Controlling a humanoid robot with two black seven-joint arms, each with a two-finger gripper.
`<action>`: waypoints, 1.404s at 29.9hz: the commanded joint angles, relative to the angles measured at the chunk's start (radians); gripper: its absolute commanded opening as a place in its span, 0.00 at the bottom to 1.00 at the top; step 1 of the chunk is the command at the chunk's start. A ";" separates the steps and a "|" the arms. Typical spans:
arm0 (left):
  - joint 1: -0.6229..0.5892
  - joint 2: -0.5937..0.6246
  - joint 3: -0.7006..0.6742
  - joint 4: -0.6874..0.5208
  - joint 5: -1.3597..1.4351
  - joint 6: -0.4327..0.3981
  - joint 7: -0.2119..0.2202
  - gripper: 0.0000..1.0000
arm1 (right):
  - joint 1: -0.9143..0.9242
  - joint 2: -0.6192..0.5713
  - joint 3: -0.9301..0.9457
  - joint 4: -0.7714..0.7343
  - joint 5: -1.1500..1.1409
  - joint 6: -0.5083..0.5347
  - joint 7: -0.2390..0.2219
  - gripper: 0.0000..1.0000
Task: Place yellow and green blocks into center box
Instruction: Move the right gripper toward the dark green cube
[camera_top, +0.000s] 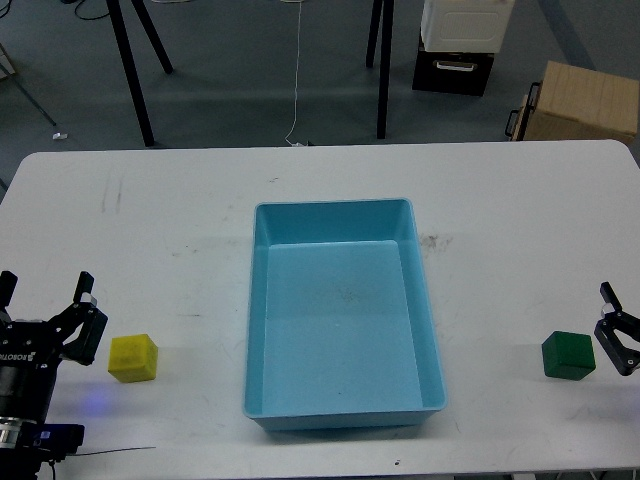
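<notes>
Yellow block (133, 358) just right of left gripper (48, 300), green block (568, 355) beside right gripper (616, 320)

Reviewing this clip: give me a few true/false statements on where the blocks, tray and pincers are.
1. The blue tray holds nothing. True.
2. The yellow block lies right of the tray. False: it lies to its left, on the table.
3. The green block sits on the table near the right pincer. True.
4. The left pincer grips the yellow block. False: it is open, beside the block.
5. Both blocks are stacked. False: they lie on opposite sides.
</notes>
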 joint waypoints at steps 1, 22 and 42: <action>-0.006 -0.001 0.004 0.000 0.002 0.000 0.004 1.00 | 0.017 -0.020 0.016 -0.001 -0.004 -0.010 -0.002 1.00; -0.080 0.021 0.016 0.016 0.006 0.000 0.009 1.00 | 1.035 -0.854 -0.728 -0.138 -0.587 -0.145 -0.288 1.00; -0.130 0.007 0.087 0.082 0.071 0.000 0.003 1.00 | 1.141 -0.710 -1.095 -0.092 -1.210 0.018 -0.400 1.00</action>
